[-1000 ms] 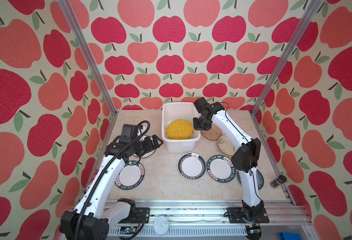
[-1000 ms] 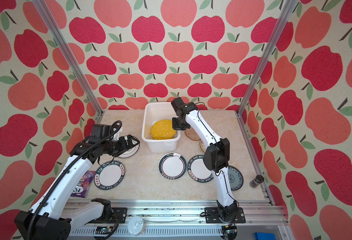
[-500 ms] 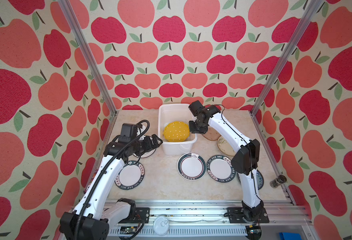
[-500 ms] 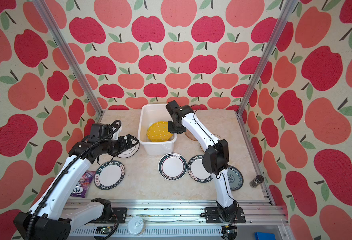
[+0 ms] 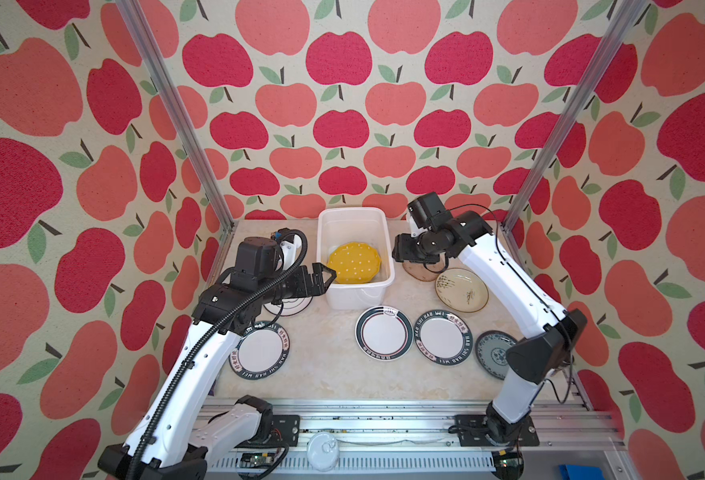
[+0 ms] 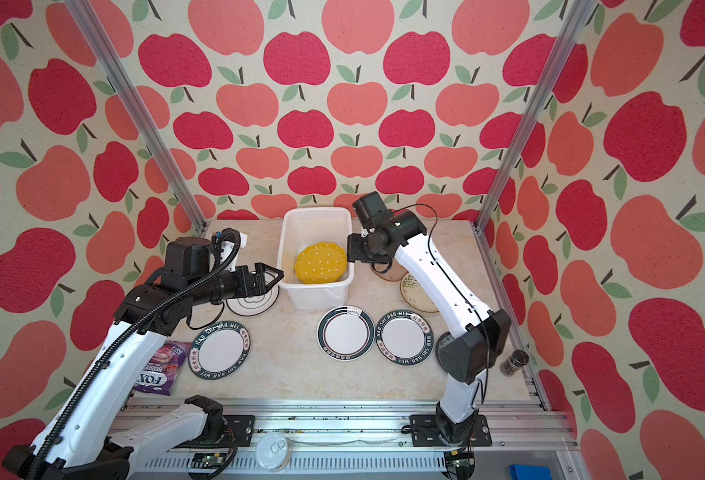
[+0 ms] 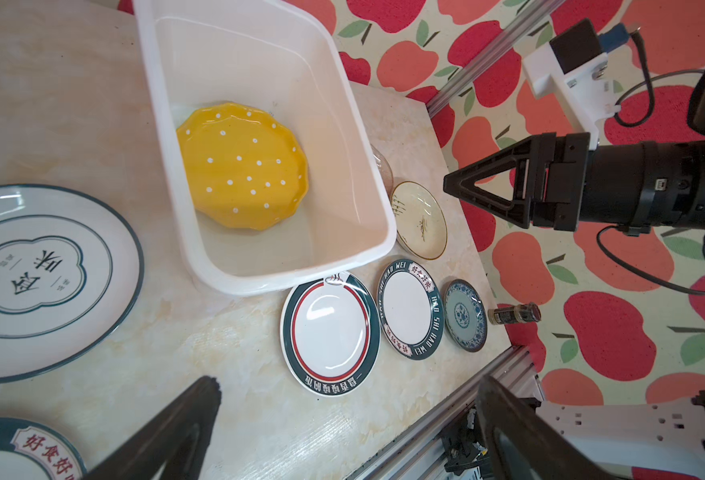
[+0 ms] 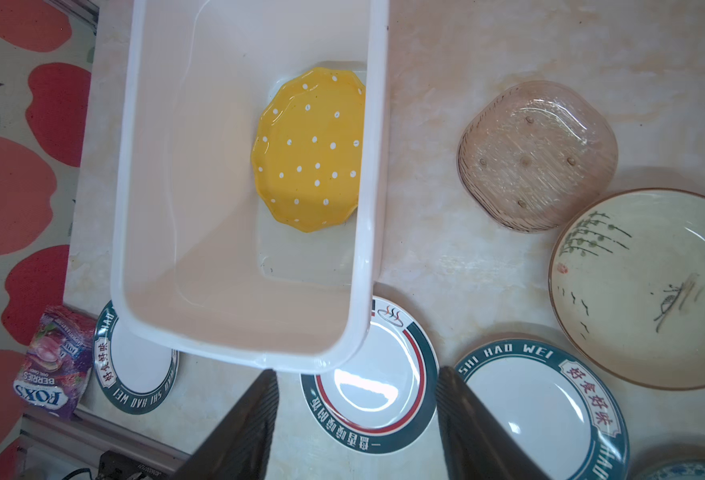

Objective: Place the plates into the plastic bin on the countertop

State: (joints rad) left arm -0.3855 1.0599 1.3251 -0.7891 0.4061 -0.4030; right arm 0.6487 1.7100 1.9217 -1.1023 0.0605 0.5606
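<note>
The plastic bin [image 5: 357,297] stands at the far middle of the counter [image 5: 325,365]. One yellow dotted plate [image 5: 354,264] lies inside it, at the far end, close to the right wall. The near end of the bin's floor is bare.

The left end effector [image 5: 327,275] hangs just left of the bin's left rim, over a white plate with a thin dark ring [image 6: 255,306]. Its fingers are wide apart and hold nothing. The right end effector [image 5: 398,252] hangs just right of the bin's right rim, above a see-through brown plate [image 8: 537,156]. Its fingers are apart too, with nothing between them.

The other plates lie flat on the counter. A cream plate [image 5: 462,289] sits just beside the brown one. A red-ringed plate [image 5: 384,332] sits right at the bin's near wall. A lettered plate [image 5: 443,337] is beside it. A blue plate [image 5: 492,353] lies near the right edge, partly hidden by the right arm. Another lettered plate [image 5: 261,351] lies on the left.

Between that plate and the red-ringed one is a wide bare patch of counter that runs to the near edge.
</note>
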